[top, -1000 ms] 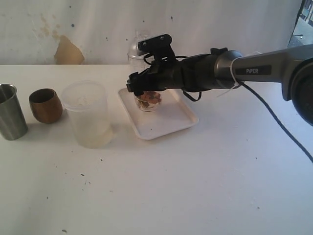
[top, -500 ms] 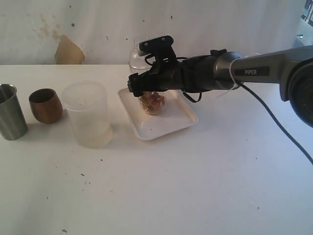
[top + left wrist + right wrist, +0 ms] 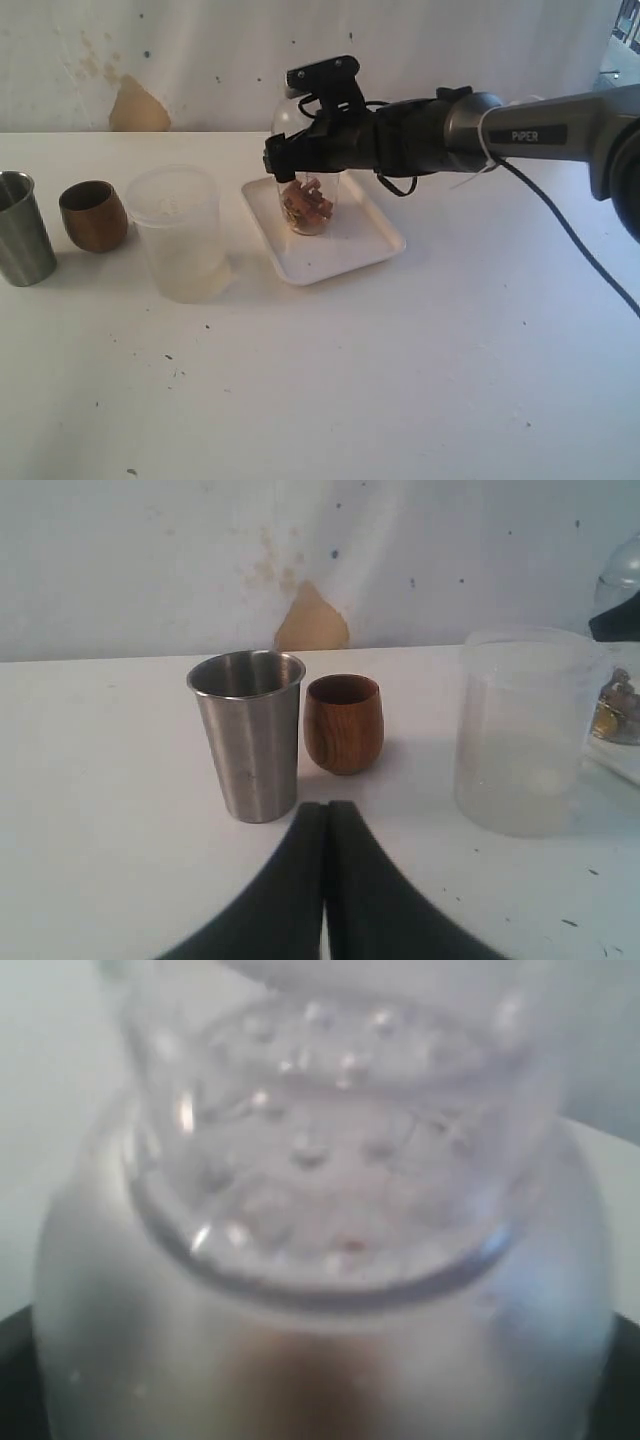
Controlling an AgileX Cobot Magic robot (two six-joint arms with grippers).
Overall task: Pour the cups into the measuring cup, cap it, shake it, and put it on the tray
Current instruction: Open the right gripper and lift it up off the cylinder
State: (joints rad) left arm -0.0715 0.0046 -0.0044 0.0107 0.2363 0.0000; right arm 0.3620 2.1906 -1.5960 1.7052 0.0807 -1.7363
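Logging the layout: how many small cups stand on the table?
2: steel tumbler at the exterior view's left edge; wooden cup beside it, before the frosted tub.

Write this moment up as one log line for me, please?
right gripper: open around measuring cup | measuring cup: capped, upright on tray, brown pieces inside | left gripper: shut, empty | steel tumbler, wooden cup: upright

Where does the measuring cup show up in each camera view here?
Exterior view: measuring cup at centre, on the tray, inside the open right gripper.
Left wrist view: just beyond the frosted tub, cut off by the frame edge.
Right wrist view: fills the frame, blurred.
Shared landmark: the frosted tub, seen in the exterior and left wrist views only.
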